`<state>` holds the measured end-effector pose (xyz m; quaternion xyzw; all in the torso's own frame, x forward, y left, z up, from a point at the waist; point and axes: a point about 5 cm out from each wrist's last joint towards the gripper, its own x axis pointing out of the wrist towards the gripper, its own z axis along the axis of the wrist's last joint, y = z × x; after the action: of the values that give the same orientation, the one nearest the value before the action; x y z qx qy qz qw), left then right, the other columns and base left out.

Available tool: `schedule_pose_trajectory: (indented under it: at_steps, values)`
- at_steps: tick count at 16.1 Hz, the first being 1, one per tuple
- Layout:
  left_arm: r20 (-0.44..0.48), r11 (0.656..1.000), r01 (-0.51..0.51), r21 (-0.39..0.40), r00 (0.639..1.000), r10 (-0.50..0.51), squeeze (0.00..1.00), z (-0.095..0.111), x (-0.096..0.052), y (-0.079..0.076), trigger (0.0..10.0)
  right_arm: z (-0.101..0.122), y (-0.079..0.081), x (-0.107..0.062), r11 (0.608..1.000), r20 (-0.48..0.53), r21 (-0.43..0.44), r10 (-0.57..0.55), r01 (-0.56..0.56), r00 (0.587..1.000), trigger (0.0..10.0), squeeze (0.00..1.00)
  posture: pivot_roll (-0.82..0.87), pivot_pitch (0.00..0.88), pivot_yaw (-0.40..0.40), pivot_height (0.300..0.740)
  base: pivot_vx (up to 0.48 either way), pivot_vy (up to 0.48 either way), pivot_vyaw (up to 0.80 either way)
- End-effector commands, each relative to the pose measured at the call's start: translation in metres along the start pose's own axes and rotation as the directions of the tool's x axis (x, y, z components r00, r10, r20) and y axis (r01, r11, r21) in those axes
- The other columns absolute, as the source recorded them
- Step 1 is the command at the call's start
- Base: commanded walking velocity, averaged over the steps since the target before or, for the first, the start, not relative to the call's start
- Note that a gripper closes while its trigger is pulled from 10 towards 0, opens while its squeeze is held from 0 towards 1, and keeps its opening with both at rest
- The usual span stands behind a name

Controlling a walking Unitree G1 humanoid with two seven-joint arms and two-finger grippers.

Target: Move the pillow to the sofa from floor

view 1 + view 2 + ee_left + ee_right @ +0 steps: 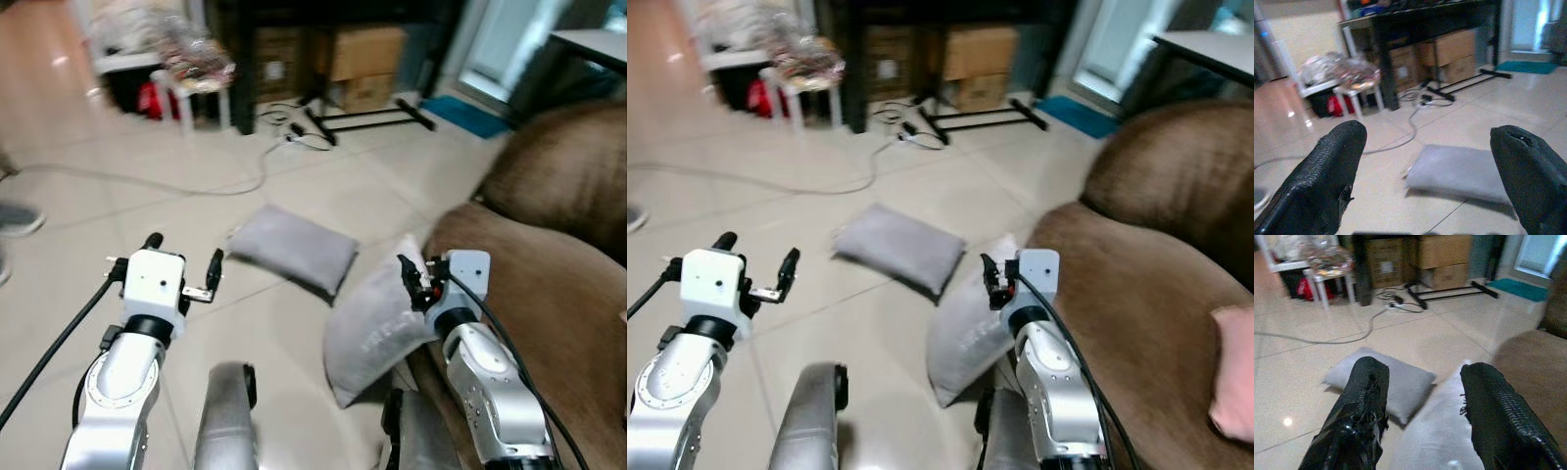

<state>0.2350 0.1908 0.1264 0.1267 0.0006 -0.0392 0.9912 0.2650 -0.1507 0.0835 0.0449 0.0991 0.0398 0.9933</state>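
Pale tiled floor (294,186) beside a brown fabric sofa (558,284), two grey pillows down on it.

Head views: a flat grey rectangular pillow (292,248) lies on the tiles, well apart from the left gripper (183,264), whose fingers are spread; a second grey pillow (377,328) leans against the sofa's front, clear of the right gripper (411,282). Left wrist view: spread black fingers (1322,181) frame the flat pillow. Right wrist view: black fingers (1359,416) spread over the leaning pillow; a cardboard box (1442,252) carries no readable writing.

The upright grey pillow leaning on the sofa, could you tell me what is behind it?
Behind the upright pillow is the brown sofa front. Past it, a flat grey pillow lies on the tiled floor. The covered sofa base cannot be seen.
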Motion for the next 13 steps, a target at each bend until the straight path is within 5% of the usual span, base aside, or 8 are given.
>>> schedule_pose_trajectory:
  at_steps: [1, 13]
  values:
    - [0.024, 1.0, 0.026, -0.008, 0.999, -0.026, 0.0, 0.0056, 0.003, -0.0057, 10.0, 0.0037, -0.006, 0.0012, 1.0, 0.014, -0.018, -0.014, 0.014, 1.0, 10.0, 0.0, 0.07, 0.0, -0.055, 0.56, 0.285, 0.0, 0.0]
    - [0.011, 0.999, 0.054, -0.01, 0.998, -0.054, 0.0, 0.0027, 0.0, -0.0094, 10.0, 0.0015, -0.0015, 0.0055, 0.997, 0.006, -0.073, 0.035, -0.035, 0.999, 10.0, 0.0, 0.08, 0.0, -0.069, 0.56, 0.237, 0.0, 0.13]
